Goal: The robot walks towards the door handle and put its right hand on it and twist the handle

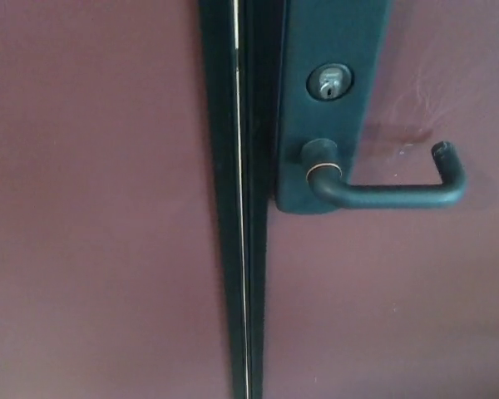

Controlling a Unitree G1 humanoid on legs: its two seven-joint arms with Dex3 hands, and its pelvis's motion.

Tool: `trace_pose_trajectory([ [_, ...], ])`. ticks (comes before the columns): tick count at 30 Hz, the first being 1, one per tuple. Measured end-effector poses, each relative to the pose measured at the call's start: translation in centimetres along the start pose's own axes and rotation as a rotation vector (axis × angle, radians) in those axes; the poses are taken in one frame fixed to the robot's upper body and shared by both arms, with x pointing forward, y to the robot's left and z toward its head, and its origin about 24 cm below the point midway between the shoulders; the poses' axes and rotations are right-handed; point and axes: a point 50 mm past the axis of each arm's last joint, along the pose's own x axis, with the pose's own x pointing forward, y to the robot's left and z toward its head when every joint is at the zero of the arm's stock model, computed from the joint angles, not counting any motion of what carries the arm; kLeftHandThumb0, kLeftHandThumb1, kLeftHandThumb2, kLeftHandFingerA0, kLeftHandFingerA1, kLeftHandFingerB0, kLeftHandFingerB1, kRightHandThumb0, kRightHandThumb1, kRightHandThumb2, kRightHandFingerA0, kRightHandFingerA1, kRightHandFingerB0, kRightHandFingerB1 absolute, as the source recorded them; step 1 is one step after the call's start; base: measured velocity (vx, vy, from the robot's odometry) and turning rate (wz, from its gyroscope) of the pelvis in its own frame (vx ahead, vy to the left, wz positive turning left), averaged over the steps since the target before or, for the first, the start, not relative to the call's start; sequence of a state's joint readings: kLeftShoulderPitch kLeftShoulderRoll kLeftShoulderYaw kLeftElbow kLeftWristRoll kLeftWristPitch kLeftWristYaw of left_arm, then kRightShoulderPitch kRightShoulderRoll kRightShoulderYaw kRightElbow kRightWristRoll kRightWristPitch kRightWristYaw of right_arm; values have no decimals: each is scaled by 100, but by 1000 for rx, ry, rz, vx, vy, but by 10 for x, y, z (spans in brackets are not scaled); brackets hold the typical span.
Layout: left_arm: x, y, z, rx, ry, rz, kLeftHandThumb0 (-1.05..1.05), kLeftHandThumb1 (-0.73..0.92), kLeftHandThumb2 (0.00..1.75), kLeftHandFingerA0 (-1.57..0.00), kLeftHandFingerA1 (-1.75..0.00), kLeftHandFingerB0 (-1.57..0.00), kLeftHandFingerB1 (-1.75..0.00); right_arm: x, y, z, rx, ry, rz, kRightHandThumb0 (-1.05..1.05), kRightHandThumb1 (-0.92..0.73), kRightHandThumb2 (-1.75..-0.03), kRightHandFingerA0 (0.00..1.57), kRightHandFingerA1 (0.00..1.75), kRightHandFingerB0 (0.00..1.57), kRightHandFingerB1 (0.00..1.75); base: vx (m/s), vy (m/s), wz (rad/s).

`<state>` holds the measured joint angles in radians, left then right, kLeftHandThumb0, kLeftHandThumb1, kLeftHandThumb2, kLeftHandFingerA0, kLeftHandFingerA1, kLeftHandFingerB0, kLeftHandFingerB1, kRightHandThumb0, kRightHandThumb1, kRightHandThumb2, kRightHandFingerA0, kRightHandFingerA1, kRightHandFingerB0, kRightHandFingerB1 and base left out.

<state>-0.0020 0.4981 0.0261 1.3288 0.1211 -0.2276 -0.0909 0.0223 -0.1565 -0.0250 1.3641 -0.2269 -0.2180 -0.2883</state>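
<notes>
The door handle [391,189] sat right of centre in the upper half of the head view; its dark lever ran level to the right from a round hub with a thin brass ring, then bent back toward the door at its free end; it hung from a dark backplate [331,100] carrying a keyhole cylinder [329,83] above the hub; left of the plate a black seam [241,249] ran top to bottom between two maroon door panels [91,216]; bare panel lay open below and right of the lever; neither hand showed, so whether they were released or clenched could not be told.
</notes>
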Motion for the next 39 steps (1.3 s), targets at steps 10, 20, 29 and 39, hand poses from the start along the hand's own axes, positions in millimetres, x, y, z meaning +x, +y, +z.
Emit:
trace_pose_trajectory([
  [10,-1,1,-2,11,6,3,-28,58,58,-70,-48,-54,-41,-1,5,1,-10,-3,13,-32,-61,-59,71,52,57,42,59,119,-2],
  [20,0,2,2,27,-14,1,-28,58,57,-67,-46,-56,-41,1,1,5,-13,-10,3,-32,-60,-59,71,51,57,42,48,1,9],
  [29,0,5,3,28,-15,7,-29,58,57,-72,-49,-55,-41,0,7,7,-7,-13,18,-29,-61,-59,71,50,58,42,68,51,-15],
  [39,0,6,2,29,-11,10,-29,58,57,-72,-49,-55,-41,0,8,6,-11,-11,23,-30,-60,-58,71,50,57,42,-4,-47,2],
])
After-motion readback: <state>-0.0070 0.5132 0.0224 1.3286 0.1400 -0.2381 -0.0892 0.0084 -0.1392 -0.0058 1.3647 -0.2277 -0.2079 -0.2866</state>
